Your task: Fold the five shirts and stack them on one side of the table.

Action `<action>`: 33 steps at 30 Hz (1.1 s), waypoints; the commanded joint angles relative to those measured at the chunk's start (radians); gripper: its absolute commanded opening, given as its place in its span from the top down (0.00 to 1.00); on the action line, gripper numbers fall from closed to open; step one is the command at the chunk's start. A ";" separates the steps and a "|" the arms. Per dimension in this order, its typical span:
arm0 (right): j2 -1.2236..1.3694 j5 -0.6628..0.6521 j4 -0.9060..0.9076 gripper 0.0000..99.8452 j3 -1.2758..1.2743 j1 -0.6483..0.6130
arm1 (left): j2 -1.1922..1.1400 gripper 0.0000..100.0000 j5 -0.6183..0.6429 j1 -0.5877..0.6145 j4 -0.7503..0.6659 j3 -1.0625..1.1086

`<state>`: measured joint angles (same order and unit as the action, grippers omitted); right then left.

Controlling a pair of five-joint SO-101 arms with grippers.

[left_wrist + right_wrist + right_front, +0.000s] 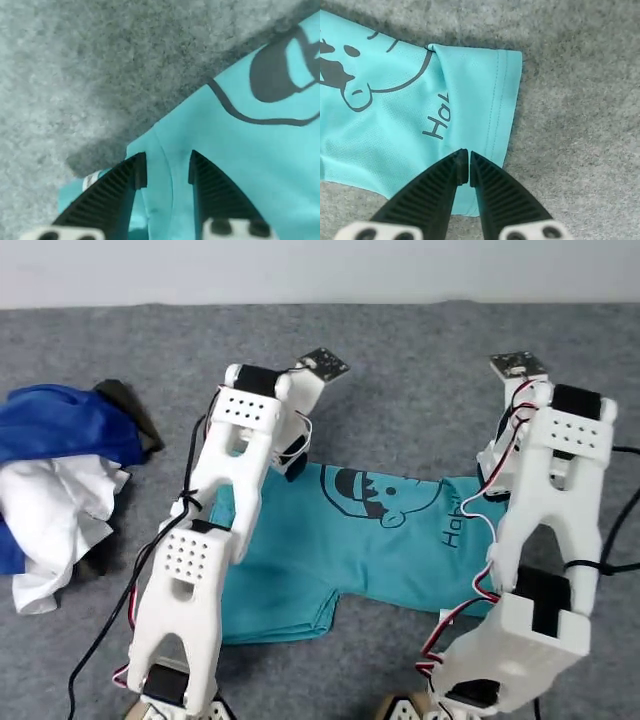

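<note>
White perforated arms (190,570), black ribbed fingers (107,195)

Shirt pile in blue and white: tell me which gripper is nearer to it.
Left. The left gripper is over the end of the teal shirt nearest the shirt pile; the right gripper is over its far end, farther from the pile.

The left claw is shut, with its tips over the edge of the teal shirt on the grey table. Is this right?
Not quite. The left claw is open, not shut: the left wrist view shows a gap between its two fingers, with teal fabric in it. The rest holds: its tips are over the edge of the teal shirt on the grey table.
</note>
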<state>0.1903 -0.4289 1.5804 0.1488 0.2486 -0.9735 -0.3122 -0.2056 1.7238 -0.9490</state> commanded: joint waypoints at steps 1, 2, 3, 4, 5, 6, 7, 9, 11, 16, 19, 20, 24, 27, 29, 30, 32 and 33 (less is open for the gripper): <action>-0.008 0.011 0.004 0.99 0.044 0.012 | -0.029 0.85 -0.012 0.025 0.028 -0.064; -0.010 0.011 0.004 0.99 0.044 0.012 | -0.046 0.85 -0.014 0.028 0.028 -0.065; -0.010 0.011 0.004 0.99 0.044 0.012 | -0.064 0.85 -0.014 0.035 0.028 -0.065; -0.010 0.011 0.004 0.99 0.044 0.012 | -0.081 0.85 -0.014 0.041 0.028 -0.065; -0.012 0.011 0.004 0.99 0.044 0.012 | -0.098 0.86 -0.014 0.049 0.028 -0.065; -0.012 0.011 0.004 0.99 0.044 0.012 | -0.115 0.86 -0.014 0.052 0.028 -0.065; -0.012 0.011 0.004 0.99 0.044 0.012 | -0.130 0.87 -0.014 0.060 0.028 -0.065; -0.012 0.008 0.004 0.99 0.044 0.012 | -0.146 0.92 -0.014 0.064 0.028 -0.073; -0.012 0.008 0.004 0.99 0.044 0.012 | -0.141 0.98 -0.014 0.063 0.029 -0.074; -0.012 0.006 0.004 0.99 0.044 0.012 | -0.138 1.00 -0.015 0.095 0.029 -0.077; -0.012 0.006 0.004 0.99 0.044 0.013 | -0.138 1.00 -0.014 0.141 0.029 -0.094; -0.012 0.005 0.004 0.99 0.044 0.013 | -0.138 1.00 -0.014 0.157 0.029 -0.102; -0.012 0.005 0.004 0.99 0.044 0.012 | -0.138 1.00 -0.011 0.178 0.031 -0.114; -0.004 0.006 -0.007 0.99 0.044 0.001 | -0.138 1.00 -0.009 0.172 0.031 -0.114; 0.001 0.006 -0.024 0.99 0.043 -0.021 | -0.138 1.00 -0.008 0.169 0.032 -0.114; 0.012 0.006 -0.035 0.99 0.041 -0.033 | -0.138 1.00 -0.008 0.166 0.032 -0.114; 0.050 0.005 -0.065 0.99 0.040 -0.056 | -0.138 1.00 -0.008 0.160 0.032 -0.113; 0.079 0.005 -0.082 0.99 0.040 -0.064 | -0.138 1.00 -0.008 0.158 0.032 -0.113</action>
<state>0.2424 -0.4289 1.5420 0.1488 0.2148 -1.1178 -0.3199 -0.0798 1.7346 -1.0457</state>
